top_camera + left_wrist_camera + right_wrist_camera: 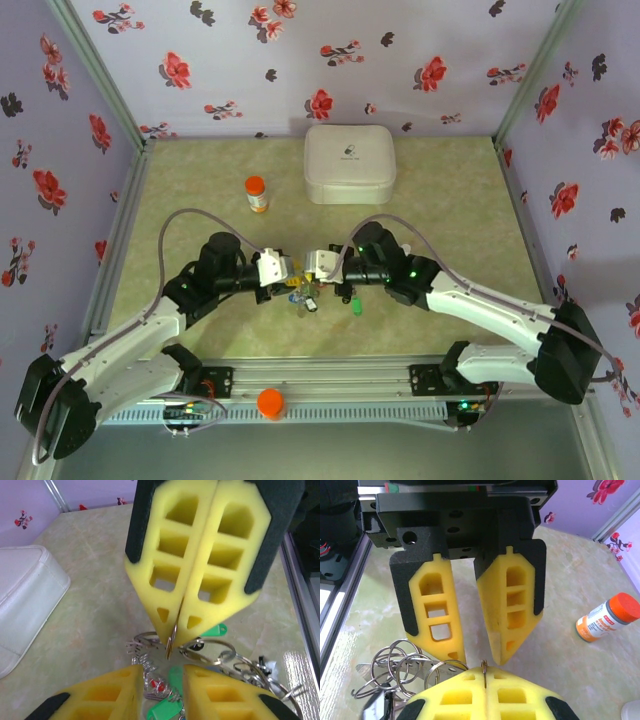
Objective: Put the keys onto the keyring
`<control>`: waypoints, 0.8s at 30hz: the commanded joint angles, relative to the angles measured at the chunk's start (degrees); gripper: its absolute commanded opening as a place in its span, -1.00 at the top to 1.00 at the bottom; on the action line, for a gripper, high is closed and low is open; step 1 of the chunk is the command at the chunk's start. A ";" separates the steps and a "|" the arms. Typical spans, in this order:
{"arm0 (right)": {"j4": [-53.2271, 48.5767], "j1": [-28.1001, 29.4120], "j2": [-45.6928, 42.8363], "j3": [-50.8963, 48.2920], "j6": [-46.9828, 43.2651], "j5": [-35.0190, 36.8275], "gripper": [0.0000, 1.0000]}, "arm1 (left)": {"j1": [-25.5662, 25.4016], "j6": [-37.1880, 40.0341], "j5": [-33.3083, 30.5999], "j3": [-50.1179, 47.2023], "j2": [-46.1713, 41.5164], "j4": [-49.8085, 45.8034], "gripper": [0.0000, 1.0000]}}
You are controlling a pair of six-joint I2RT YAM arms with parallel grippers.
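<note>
The keys (304, 297) hang in a bunch above the table between both arms, silver with green tags (166, 709) and a red tag (159, 686). Several small split rings (395, 661) lie among them. My right gripper (484, 672) is shut on the keyring (171, 641), a thin metal ring seen edge-on that sticks out of its tips just above the bunch. My left gripper (161, 674) faces it tip to tip, open, its fingers (451, 630) astride the bunch with nothing pinched between them. Another green tag (356, 305) lies just to the right.
An orange-capped bottle (257, 193) stands at the back left of the mat. A white case (349, 163) sits at the back centre. An orange knob (270, 402) sits on the front rail. Flowered walls close in the sides.
</note>
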 commanded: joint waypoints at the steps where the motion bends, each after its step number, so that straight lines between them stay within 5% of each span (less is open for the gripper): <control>1: 3.27 0.67 0.67 -0.56 -1.33 0.25 1.00 | -0.54 0.19 1.00 -0.42 -0.33 2.01 0.49; 24: 2.59 1.62 2.75 -1.12 -1.46 2.69 0.95 | -2.47 2.63 -0.79 -1.27 0.75 3.75 1.00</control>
